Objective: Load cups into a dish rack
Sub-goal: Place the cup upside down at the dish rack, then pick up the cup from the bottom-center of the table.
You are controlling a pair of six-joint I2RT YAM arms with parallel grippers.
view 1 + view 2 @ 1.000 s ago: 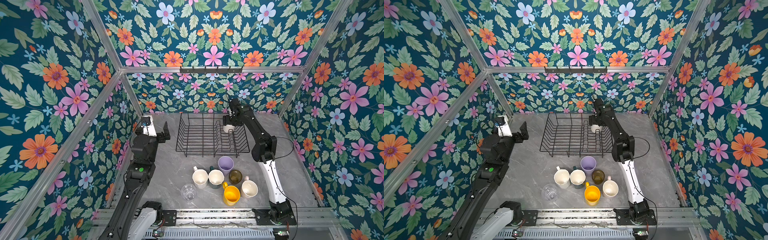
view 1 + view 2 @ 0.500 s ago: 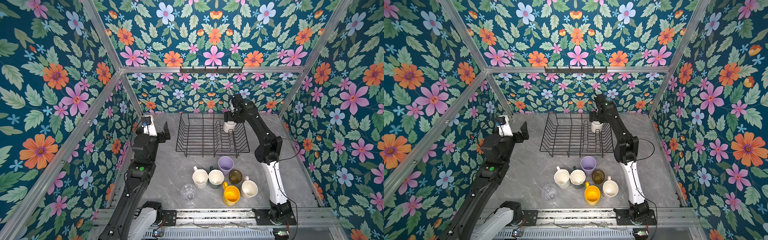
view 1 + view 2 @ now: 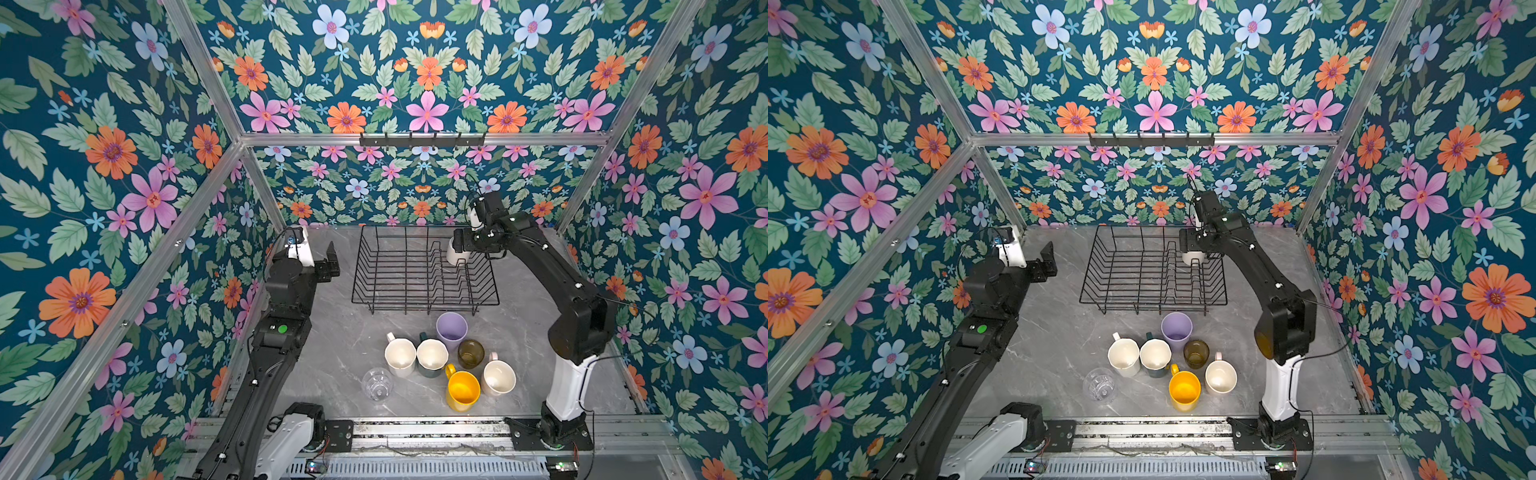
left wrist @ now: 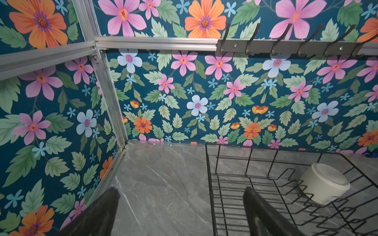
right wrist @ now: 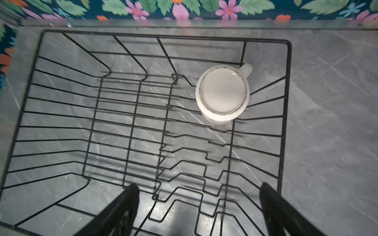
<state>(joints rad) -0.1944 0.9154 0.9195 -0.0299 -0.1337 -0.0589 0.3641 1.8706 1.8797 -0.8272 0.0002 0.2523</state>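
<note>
The black wire dish rack (image 3: 360,286) (image 3: 1090,286) stands at the back of the grey table. One white mug (image 3: 456,257) (image 5: 223,94) (image 4: 325,183) sits upside down in its far right corner. My right gripper (image 3: 459,244) (image 5: 199,187) hovers open above the rack, clear of that mug, holding nothing. My left gripper (image 3: 330,259) (image 4: 181,190) is open and empty, raised left of the rack. Near the front stand several cups: lilac tumbler (image 3: 451,328), white mug (image 3: 400,355), dark green mug (image 3: 432,355), olive-brown glass (image 3: 471,353), yellow mug (image 3: 462,390), pale pink mug (image 3: 498,377), clear glass (image 3: 377,384).
Floral walls with aluminium posts close in the table on three sides. A black hook rail (image 3: 422,140) hangs on the back wall above the rack. The arms' base rail (image 3: 415,428) runs along the front edge.
My right gripper has risen off the upside-down white mug, which stays in the rack. The left arm has hardly moved.
</note>
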